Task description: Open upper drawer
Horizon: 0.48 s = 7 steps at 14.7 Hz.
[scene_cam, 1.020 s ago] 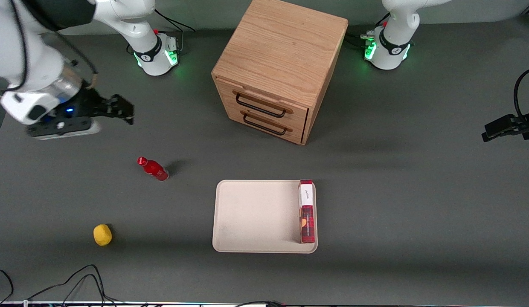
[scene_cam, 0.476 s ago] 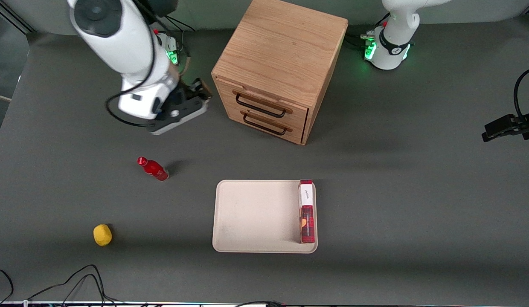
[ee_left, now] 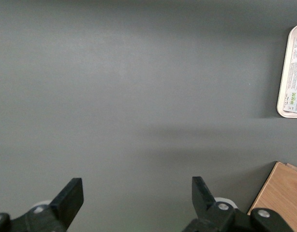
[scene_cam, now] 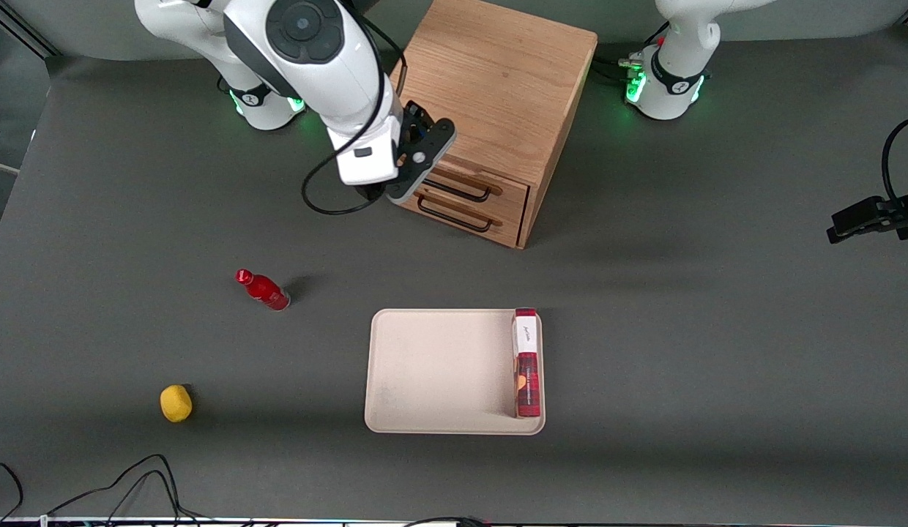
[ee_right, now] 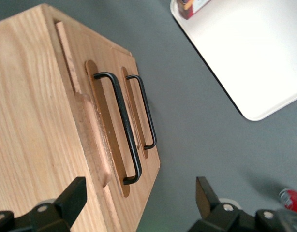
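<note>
The wooden cabinet point(scene_cam: 490, 80) stands at the back of the table with two drawers in its front. The upper drawer point(scene_cam: 509, 192) looks pushed in, and part of its black wire handle point(scene_cam: 465, 192) shows. The lower drawer's handle point(scene_cam: 454, 217) is just beneath. My right gripper point(scene_cam: 430, 132) hovers over the cabinet's top front edge, above the end of the upper handle toward the working arm, and hides that end. In the right wrist view the gripper point(ee_right: 140, 193) is open and empty, and the upper handle point(ee_right: 123, 123) lies between its fingers, a little way off.
A beige tray point(scene_cam: 439, 366) lies in front of the cabinet, nearer the camera, with a red box point(scene_cam: 527, 366) along one side. A red bottle point(scene_cam: 263, 290) and a yellow object point(scene_cam: 176, 402) lie toward the working arm's end.
My right arm has swung in from the working arm's end of the table to the cabinet. The gripper now sits over the cabinet's front edge. The drawers have not moved.
</note>
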Tool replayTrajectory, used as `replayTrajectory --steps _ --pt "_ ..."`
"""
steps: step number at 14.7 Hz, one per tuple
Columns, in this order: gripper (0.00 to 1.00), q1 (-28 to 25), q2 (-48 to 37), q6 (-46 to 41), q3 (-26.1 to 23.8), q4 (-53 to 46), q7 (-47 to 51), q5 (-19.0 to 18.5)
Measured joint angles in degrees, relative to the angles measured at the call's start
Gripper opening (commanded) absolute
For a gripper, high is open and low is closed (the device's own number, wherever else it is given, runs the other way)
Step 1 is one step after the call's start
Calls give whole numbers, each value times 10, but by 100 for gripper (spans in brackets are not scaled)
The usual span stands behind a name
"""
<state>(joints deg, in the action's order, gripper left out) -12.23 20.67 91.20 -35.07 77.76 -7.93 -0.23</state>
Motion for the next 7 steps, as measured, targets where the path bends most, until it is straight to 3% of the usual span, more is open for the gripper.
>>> replayTrajectory --steps 7 --pt "100 1 17 24 -3 -4 -62 0"
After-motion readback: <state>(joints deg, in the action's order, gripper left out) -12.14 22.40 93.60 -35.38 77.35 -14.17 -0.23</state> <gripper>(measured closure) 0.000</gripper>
